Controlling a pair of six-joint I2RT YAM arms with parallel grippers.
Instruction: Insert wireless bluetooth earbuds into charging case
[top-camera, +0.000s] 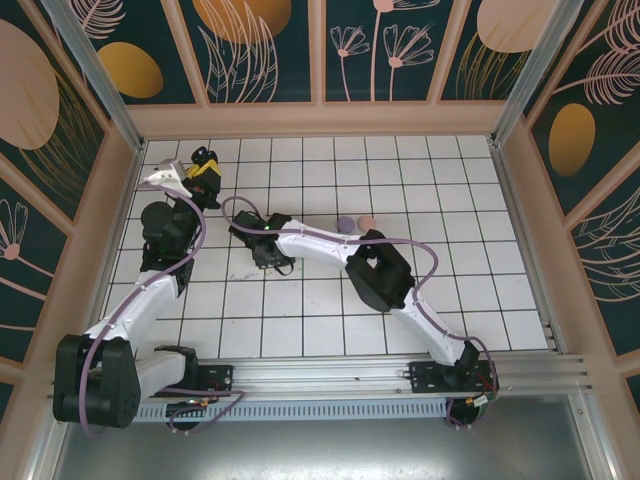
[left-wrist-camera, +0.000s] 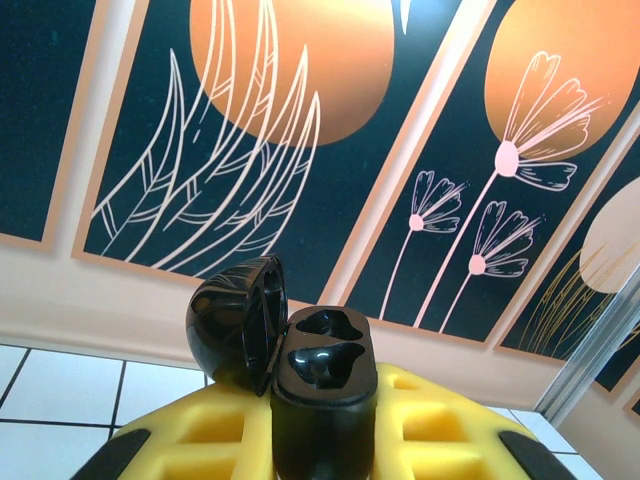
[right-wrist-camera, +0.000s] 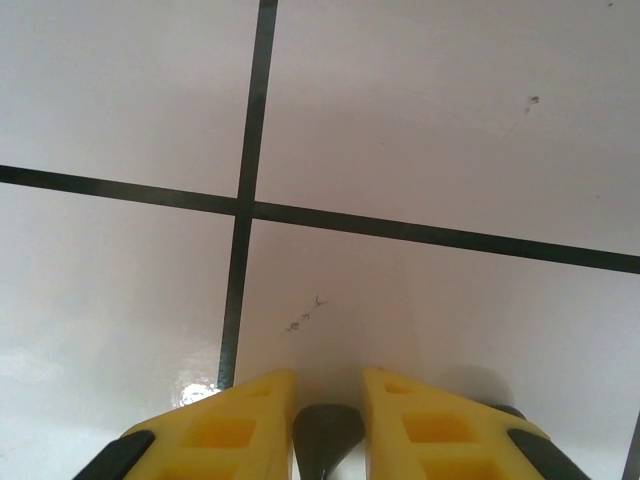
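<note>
My left gripper (left-wrist-camera: 322, 425) is shut on a black charging case (left-wrist-camera: 322, 385), held upright between the yellow fingers (left-wrist-camera: 200, 440). Its lid (left-wrist-camera: 235, 320) is flipped open to the left, and both moulded wells look empty. From above, this gripper (top-camera: 205, 168) hangs over the far left of the tiled floor. My right gripper (right-wrist-camera: 330, 385) points down close to the white tiles, and a small dark rounded piece, apparently a black earbud (right-wrist-camera: 328, 432), fills the gap between its fingers. In the top view the right gripper (top-camera: 268, 250) sits left of centre.
Two small round cases, a lilac one (top-camera: 346, 224) and a pink one (top-camera: 367, 223), lie on the tiles behind the right arm. Patterned walls enclose the floor on three sides. An aluminium rail (top-camera: 330, 375) runs along the near edge.
</note>
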